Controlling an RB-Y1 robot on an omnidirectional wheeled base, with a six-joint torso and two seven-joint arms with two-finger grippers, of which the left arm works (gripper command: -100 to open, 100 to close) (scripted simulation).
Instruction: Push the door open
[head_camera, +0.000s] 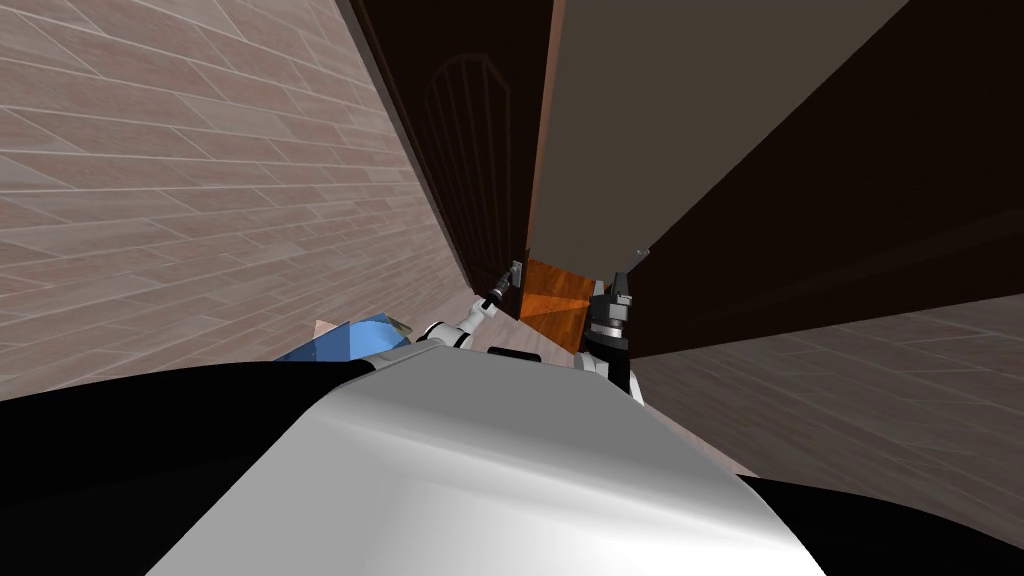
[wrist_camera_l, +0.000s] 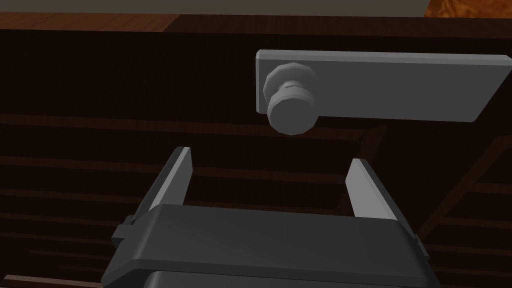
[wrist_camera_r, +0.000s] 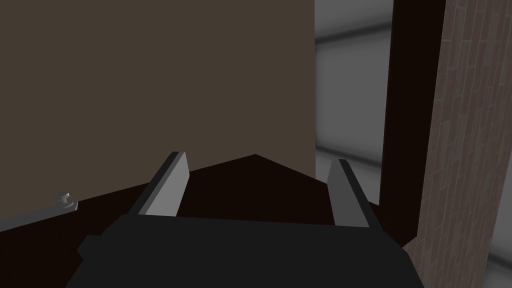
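The dark door (wrist_camera_l: 125, 90) lies straight ahead of the left hand (wrist_camera_l: 269, 156), which is spread empty just short of the grey knob (wrist_camera_l: 290, 102), so that arm looks nearer for the push than the right hand (wrist_camera_r: 260, 159), also spread empty.

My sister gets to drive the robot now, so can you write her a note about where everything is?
Left pincer: open, holding nothing, pointed at the dark brown door, just short of the grey knob on its grey plate.
Right pincer: open, empty, facing a flat grey-brown surface.
Done: the left arm is at the door, by the knob.
Left: push the door wider. The head view shows a wide gap beside its edge, so it looks well open already.
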